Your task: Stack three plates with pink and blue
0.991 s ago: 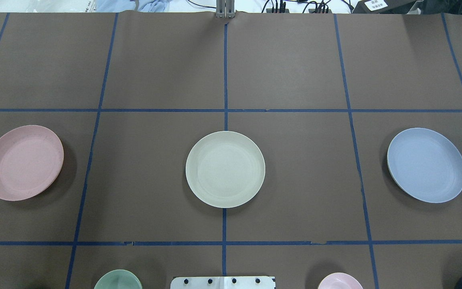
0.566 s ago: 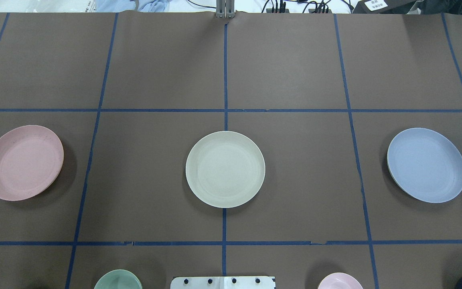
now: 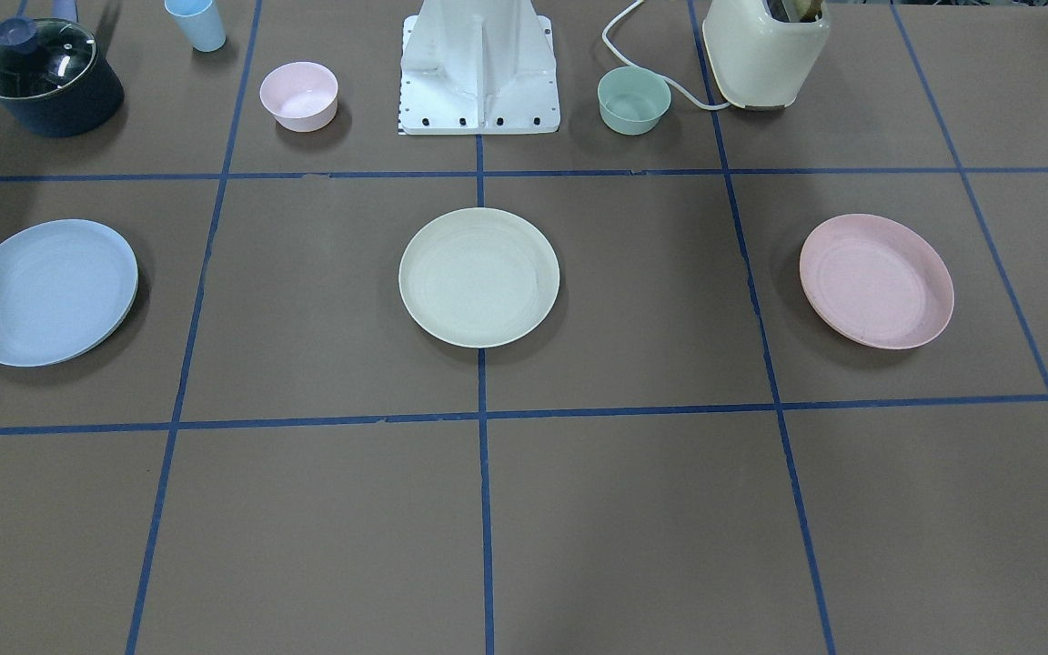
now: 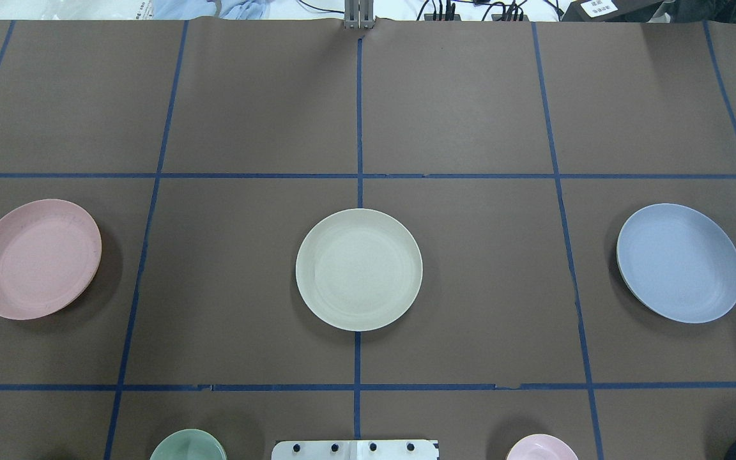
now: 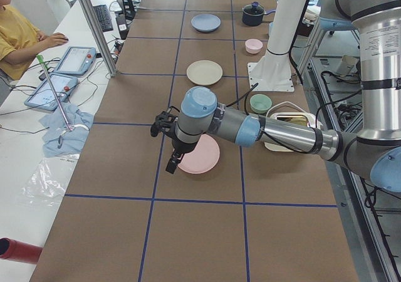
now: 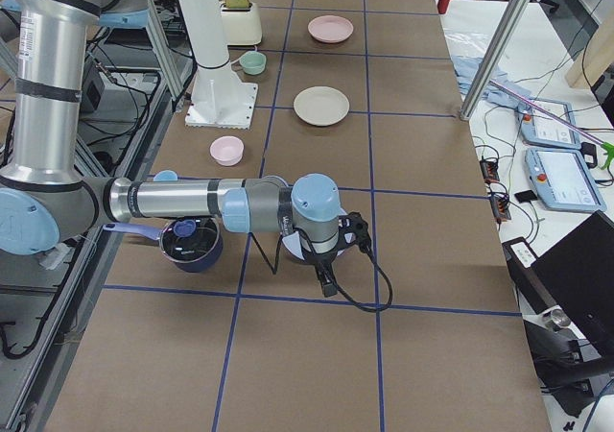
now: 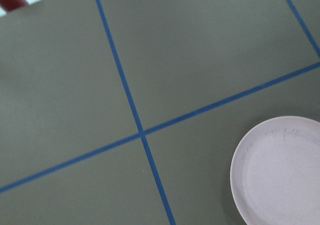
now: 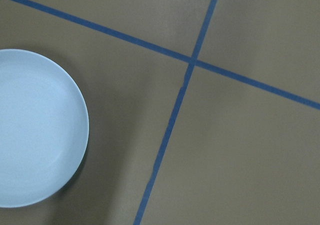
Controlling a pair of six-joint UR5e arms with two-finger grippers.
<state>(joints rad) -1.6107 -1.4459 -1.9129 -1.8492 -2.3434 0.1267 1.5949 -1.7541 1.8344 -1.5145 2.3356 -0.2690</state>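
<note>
Three plates lie apart in a row on the brown table. The pale pink plate (image 4: 36,259) (image 3: 876,280) is on my left, the cream plate (image 4: 358,269) (image 3: 478,277) in the middle, the light blue plate (image 4: 679,262) (image 3: 48,291) on my right. My left gripper (image 5: 170,163) hangs out beyond the pink plate's (image 5: 200,155) outer edge. My right gripper (image 6: 326,280) hangs out beyond the blue plate, which the wrist mostly hides there. Both grippers show only in the side views, and they are open. The wrist views show the pink plate (image 7: 280,172) and the blue plate (image 8: 35,127).
Near the robot's base (image 3: 478,68) stand a small pink bowl (image 3: 298,95), a small green bowl (image 3: 634,99), a lidded dark pot (image 3: 48,75), a blue cup (image 3: 196,22) and a cream toaster (image 3: 765,50). An operator (image 5: 15,34) sits beside the table.
</note>
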